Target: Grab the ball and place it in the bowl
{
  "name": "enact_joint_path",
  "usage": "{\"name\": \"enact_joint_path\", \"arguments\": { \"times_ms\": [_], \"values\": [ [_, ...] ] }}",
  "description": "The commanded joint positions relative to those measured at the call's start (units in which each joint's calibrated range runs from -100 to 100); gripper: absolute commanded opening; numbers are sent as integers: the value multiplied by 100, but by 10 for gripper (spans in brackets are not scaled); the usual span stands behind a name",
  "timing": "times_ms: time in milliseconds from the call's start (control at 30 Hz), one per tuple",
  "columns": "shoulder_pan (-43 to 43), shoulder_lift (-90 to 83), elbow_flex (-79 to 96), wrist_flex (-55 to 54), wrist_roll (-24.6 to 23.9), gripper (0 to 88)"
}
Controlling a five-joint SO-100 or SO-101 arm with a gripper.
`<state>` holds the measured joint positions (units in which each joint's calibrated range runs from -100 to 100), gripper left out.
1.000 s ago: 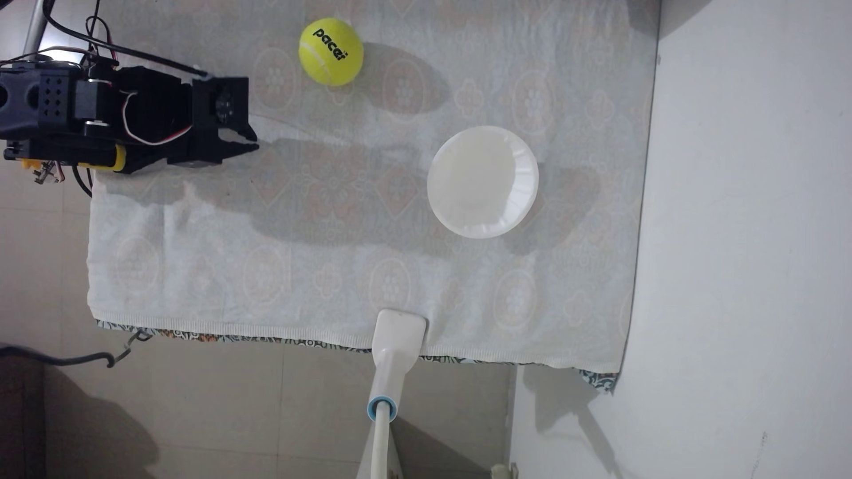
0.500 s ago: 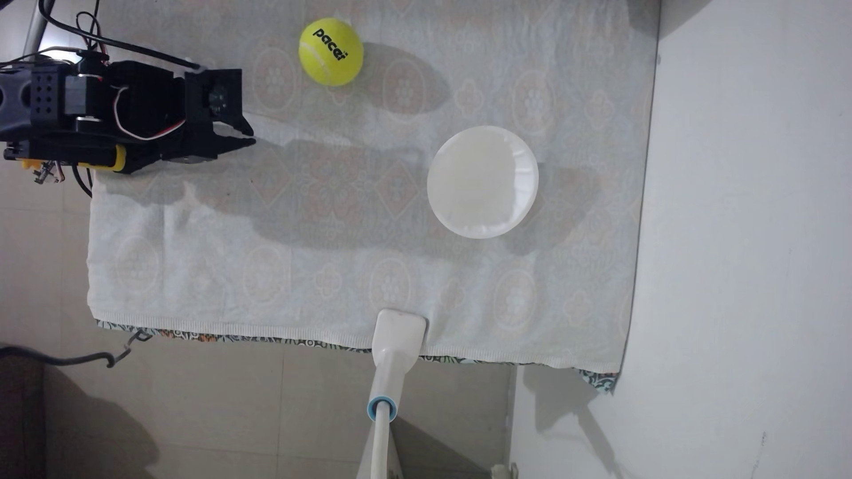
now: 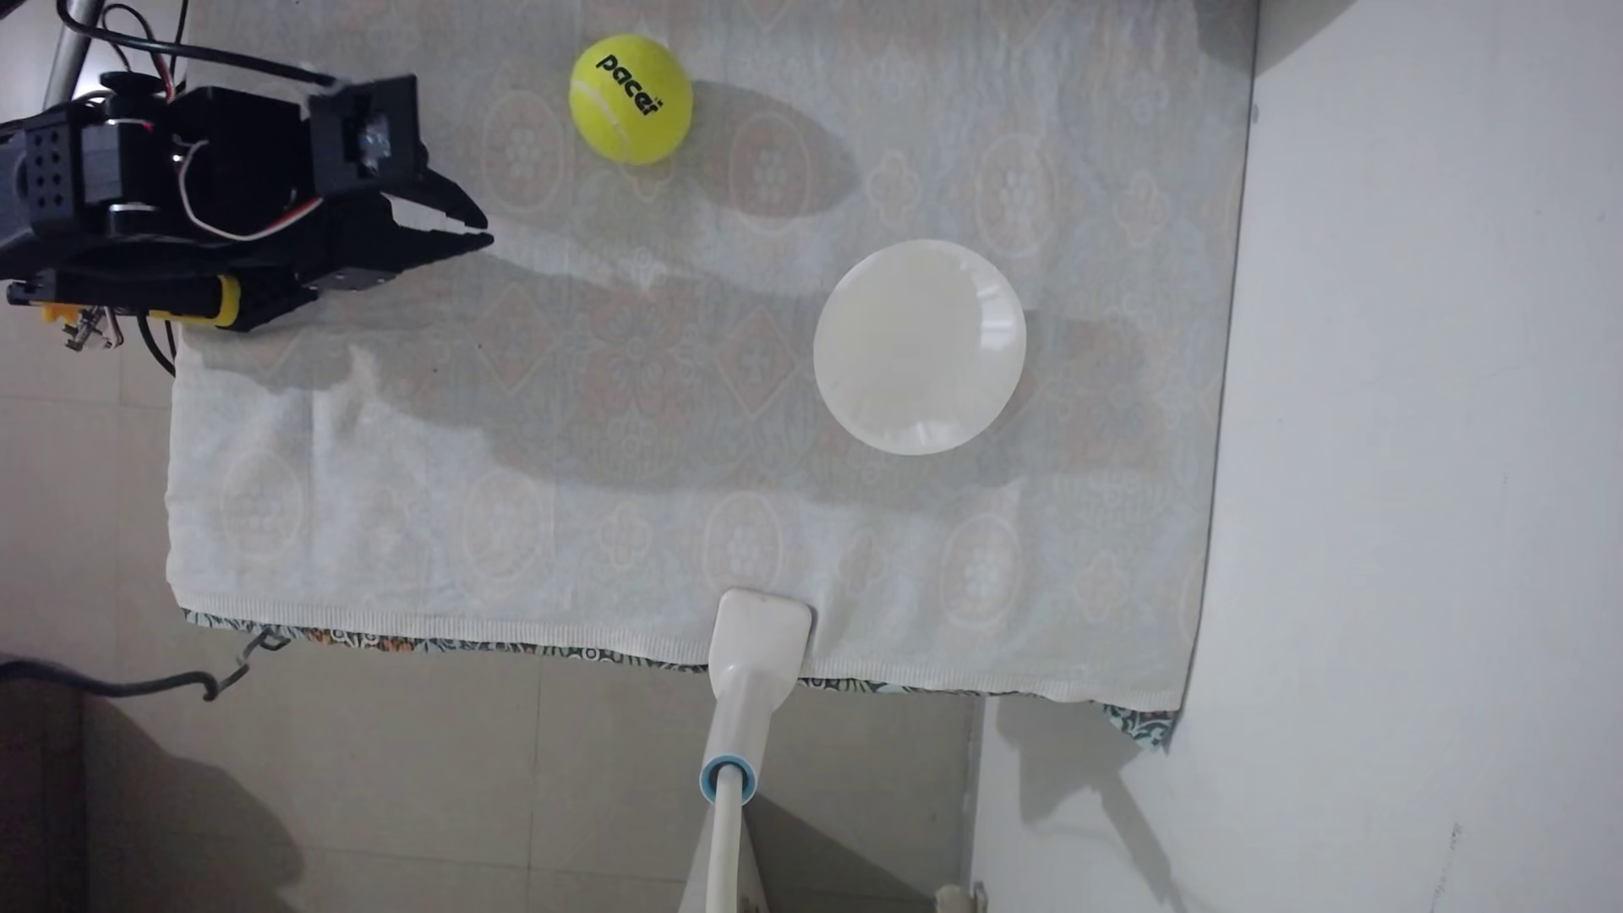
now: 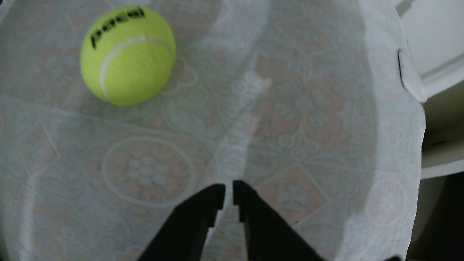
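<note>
Leftmost in the fixed view, the gripper (image 3: 479, 226) hangs over the left edge of the cloth (image 3: 615, 527), empty, its jaws parted only a narrow crack; the wrist view shows the same slim gap between the black fingers (image 4: 200, 213). To its right, at the far edge of the cloth, the ball (image 3: 631, 98) sits by itself, well apart from the gripper and touching nothing but fabric. In the wrist view the ball (image 4: 127, 55) lies up and to the left of the fingertips, so the aim looks off-centre.

Handling, as a guess: the ball is light and springy, with a fuzzy felt that should give good grip, but it is round and free to roll on the cloth if nudged from one side. The jaws would need to open far wider than they stand, then close across its middle, at the widest part, not above it, where it could pop out.

Further right, nearer the middle, the bowl (image 3: 1001, 290) stands empty; thin and light, it may slide if bumped. A white lamp clamp (image 3: 760, 641) holds the near edge.
</note>
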<state>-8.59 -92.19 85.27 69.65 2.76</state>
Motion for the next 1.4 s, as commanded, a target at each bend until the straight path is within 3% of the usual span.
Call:
{"name": "enact_joint_path", "arguments": {
  "times_ms": [0, 1367],
  "values": [
    [-110, 137, -553, -4, -73, 2],
    [-1035, 2036, -2879, -86, -342, 20]
  ]
}}
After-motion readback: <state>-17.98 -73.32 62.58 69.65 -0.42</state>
